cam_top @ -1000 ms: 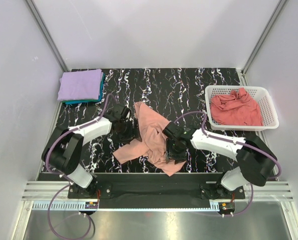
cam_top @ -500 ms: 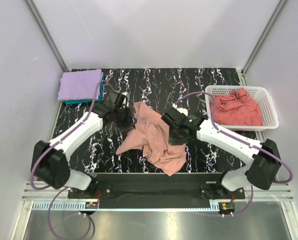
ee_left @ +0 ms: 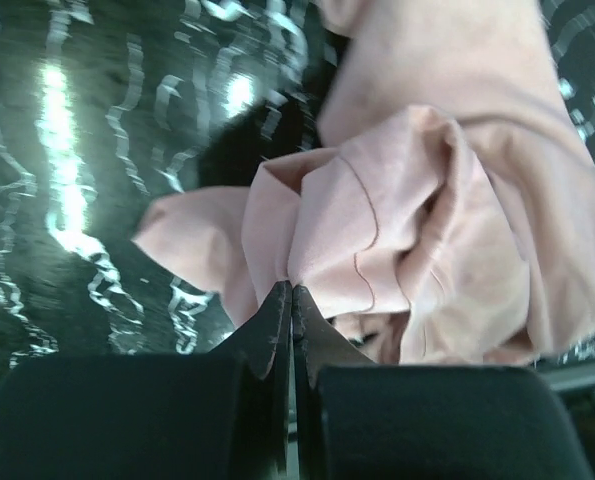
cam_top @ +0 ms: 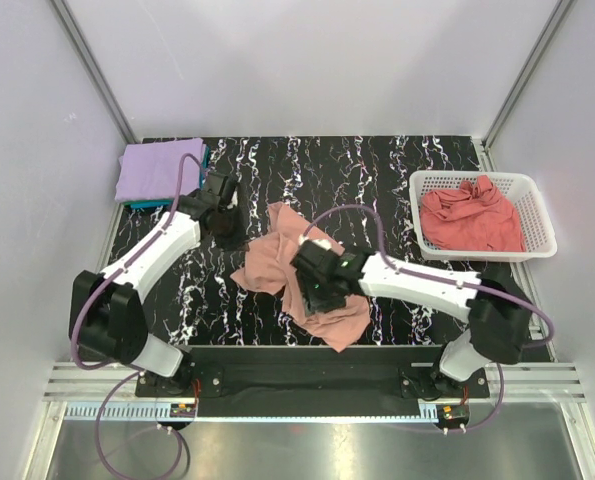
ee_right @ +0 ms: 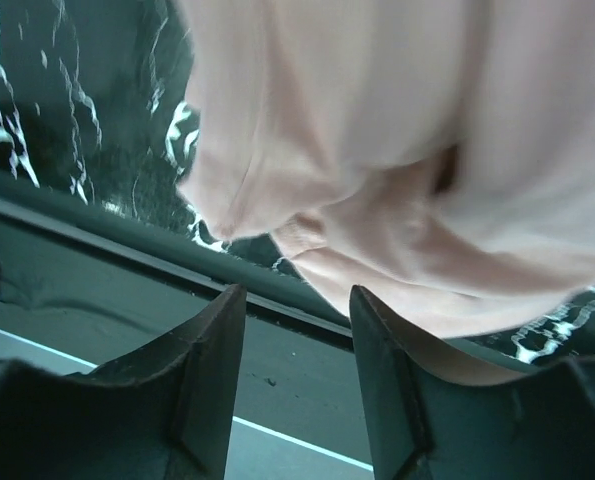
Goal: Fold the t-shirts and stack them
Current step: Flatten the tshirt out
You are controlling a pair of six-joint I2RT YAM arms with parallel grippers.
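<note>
Top external view: against a second ago, the salmon-pink t-shirt (cam_top: 262, 270) in the middle of the desk (cam_top: 377, 180) has drawn in. The sleeve that trailed toward the near left edge is gone, and the cloth now sits as a tighter, crumpled heap. The left arm, then bent close beside the shirt, has reached out toward the far left. The right arm has swung leftward across the heap.

In the left wrist view, the left pincer (ee_left: 292, 292) has its fingers pressed together. A gathered fold of the salmon cloth meets their tips, so it appears to be pinching that fold and tugging it up and away. In the right wrist view, the right pincer (ee_right: 297, 297) stands spread with nothing between its fingers. The pink cloth lies just beyond them, by the near edge of the desk.

As I read it, this shirt is still being pulled out flat. No fold has been made in it, and the right side probably needs a fresh hold before it can be spread.

Count:
- One salmon-pink shirt loose on the desk.
- One folded lavender t-shirt (cam_top: 160, 170) lying on one folded teal t-shirt (cam_top: 152, 205) in the far left corner.
- Rose-pink cloth (cam_top: 470, 220) bundled in the single white lattice basket (cam_top: 442, 177) at the right; I cannot tell whether that is one garment or more.
</note>
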